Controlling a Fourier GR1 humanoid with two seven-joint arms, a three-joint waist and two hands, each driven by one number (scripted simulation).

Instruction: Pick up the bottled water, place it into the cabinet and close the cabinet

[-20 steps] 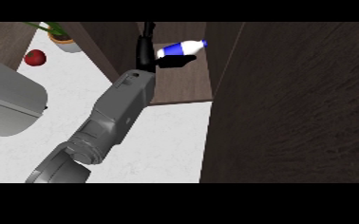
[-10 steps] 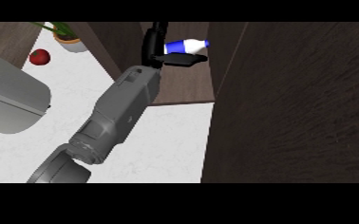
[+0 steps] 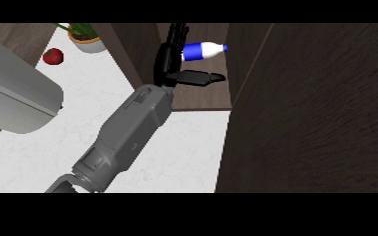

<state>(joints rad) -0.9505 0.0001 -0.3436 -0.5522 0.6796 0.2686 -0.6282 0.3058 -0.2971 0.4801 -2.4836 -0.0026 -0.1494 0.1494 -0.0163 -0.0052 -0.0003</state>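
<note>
Since half a second ago I see the gap between thumb and bottle grow. The thumb now sits clearly below the bottle, where before it lay just under it. The whole view has also slid, so the small red apple point(image 3: 52, 56) and the green plant in its pale pot point(image 3: 85, 39) now sit further in from the top left corner, well off to the left of the hand.

The white plastic water bottle with the blue label lies on its side inside the dark brown wooden cabinet point(image 3: 203, 97), just right of the fingers. Its long axis runs nearly level across the view, with the cap pointing right and a touch upward. A second ago the tilt was steeper.

The black left hand point(image 3: 168, 62) is unclenched. Its fingers point(image 3: 176, 35) run straight up into the cabinet and the thumb point(image 3: 198, 77) sticks out to the right. The bottle's blue end is right against the fingers, though I cannot tell whether they touch. The wide dark wooden cabinet door point(image 3: 310, 110) stands to the hand's right.
</note>
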